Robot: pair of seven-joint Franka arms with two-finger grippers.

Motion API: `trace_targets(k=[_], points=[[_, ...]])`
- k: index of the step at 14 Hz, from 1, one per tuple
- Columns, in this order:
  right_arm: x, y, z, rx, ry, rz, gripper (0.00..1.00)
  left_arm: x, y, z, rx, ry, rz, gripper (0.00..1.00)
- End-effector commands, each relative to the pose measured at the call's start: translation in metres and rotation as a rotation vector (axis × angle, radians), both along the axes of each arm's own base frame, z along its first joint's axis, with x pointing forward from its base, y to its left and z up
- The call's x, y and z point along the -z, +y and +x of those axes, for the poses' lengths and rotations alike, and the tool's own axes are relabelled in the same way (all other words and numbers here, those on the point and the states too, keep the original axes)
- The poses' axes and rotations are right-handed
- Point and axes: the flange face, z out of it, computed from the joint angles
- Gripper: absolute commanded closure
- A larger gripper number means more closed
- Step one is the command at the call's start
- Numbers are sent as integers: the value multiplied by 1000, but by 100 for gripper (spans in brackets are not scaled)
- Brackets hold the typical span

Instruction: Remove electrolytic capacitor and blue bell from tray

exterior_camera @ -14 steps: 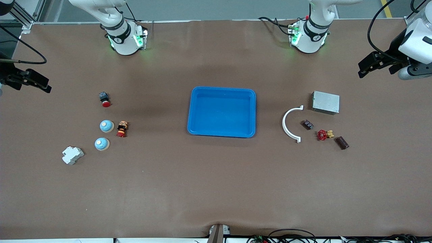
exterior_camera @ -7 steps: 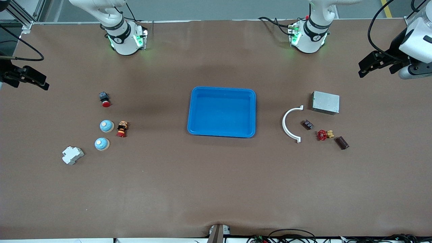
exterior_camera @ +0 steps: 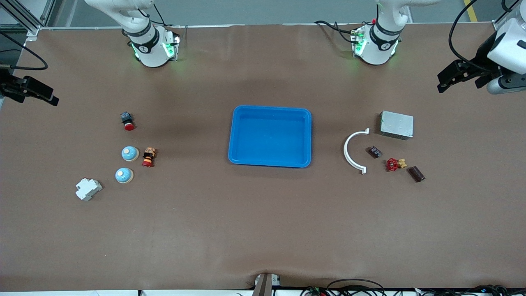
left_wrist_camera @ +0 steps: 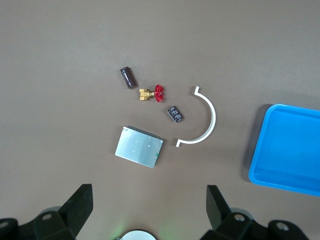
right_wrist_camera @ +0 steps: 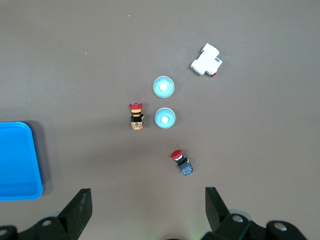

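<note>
Both tools hang spread and empty over opposite counter ends: left tool (exterior_camera: 446, 78), right tool (exterior_camera: 39, 92). The capacitor (exterior_camera: 416, 174) (probably the brown cylinder) and two bells (exterior_camera: 130, 153) lie outside the blue tray (exterior_camera: 270, 111).

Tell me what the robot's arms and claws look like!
Both arms are smooth and white with black rings, and green lights glow at their bases. Black cables hang beside them. The left gripper and the right gripper are black, each with two chunky, wedge-shaped fingers.
</note>
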Motion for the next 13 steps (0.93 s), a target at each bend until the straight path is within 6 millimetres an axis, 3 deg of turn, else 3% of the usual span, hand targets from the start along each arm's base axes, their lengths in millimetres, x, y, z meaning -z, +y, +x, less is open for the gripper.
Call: trace_targets(k=[1, 5, 13], points=[[-5, 3, -10, -14, -6, 12, 0, -9, 4, -8, 22, 1, 10, 0], [-27, 8, 2, -23, -57, -7, 0, -9, 3, -10, 27, 8, 8, 0], [-25, 10, 6, -33, -60, -16, 0, -10, 0, -8, 33, 9, 1, 0]])
